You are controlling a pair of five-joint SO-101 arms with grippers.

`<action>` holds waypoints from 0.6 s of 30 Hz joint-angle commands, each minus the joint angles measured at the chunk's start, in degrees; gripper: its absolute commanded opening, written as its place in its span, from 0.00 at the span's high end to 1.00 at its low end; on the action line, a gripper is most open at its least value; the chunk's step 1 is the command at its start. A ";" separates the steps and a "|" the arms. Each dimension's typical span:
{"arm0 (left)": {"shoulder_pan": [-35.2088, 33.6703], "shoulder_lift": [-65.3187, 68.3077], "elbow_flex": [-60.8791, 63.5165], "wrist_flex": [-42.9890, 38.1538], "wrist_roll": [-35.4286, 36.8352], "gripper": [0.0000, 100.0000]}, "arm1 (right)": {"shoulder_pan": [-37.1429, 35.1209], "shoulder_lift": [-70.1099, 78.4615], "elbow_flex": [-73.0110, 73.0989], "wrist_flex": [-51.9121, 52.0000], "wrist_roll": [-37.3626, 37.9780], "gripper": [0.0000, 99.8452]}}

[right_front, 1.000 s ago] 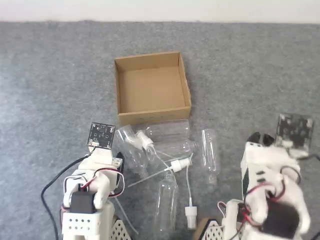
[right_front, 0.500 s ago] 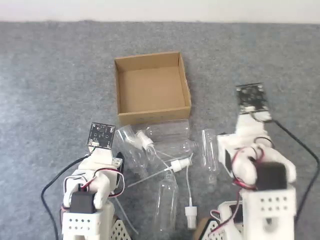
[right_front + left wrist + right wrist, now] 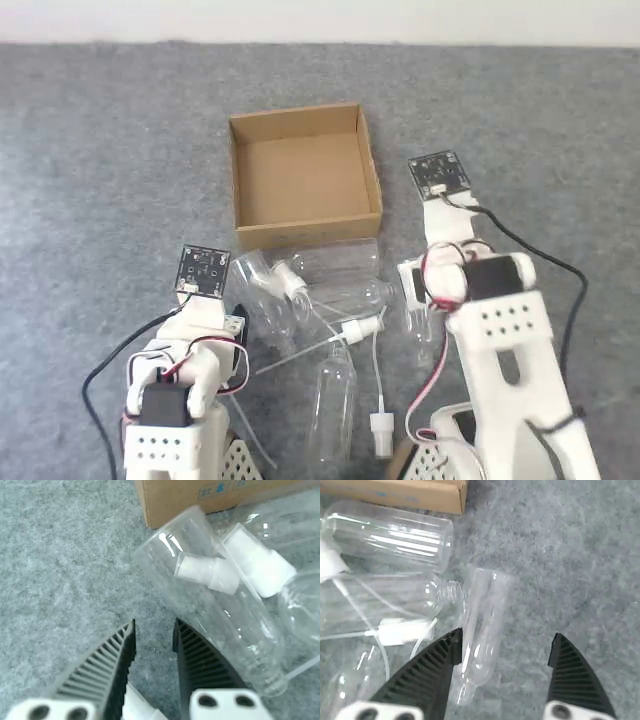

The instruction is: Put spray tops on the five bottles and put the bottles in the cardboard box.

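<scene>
High view: bottles (image 3: 338, 258) beside cardboard box (image 3: 310, 230)

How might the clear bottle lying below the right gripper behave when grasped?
The clear bottle lies on its side and is round-bodied, so it would probably roll if nudged. It looks empty and thin-walled, so it is likely light and may flex. Its glossy surface could slip in the right gripper.

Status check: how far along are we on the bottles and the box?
Done: nothing yet. The cardboard box holds nothing; the bottles lie on the carpet beside it, spray tops loose among them. In hand: the right pincer hovers open over one bottle; the left pincer is open, holding nothing. Left: capping and boxing all five.
</scene>
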 commanded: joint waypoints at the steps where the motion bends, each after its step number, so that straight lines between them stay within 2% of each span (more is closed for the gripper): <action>1: 0.00 -1.05 -0.75 0.18 -0.26 0.88 | -0.66 5.67 -3.34 -4.44 0.00 0.75; 9: 0.00 -1.05 -0.75 0.18 -0.26 0.88 | -4.88 16.75 -3.34 -9.63 -0.09 0.75; 18: 0.00 -1.05 -0.75 0.18 -0.26 0.88 | -4.44 26.15 -3.69 -14.20 -2.90 0.75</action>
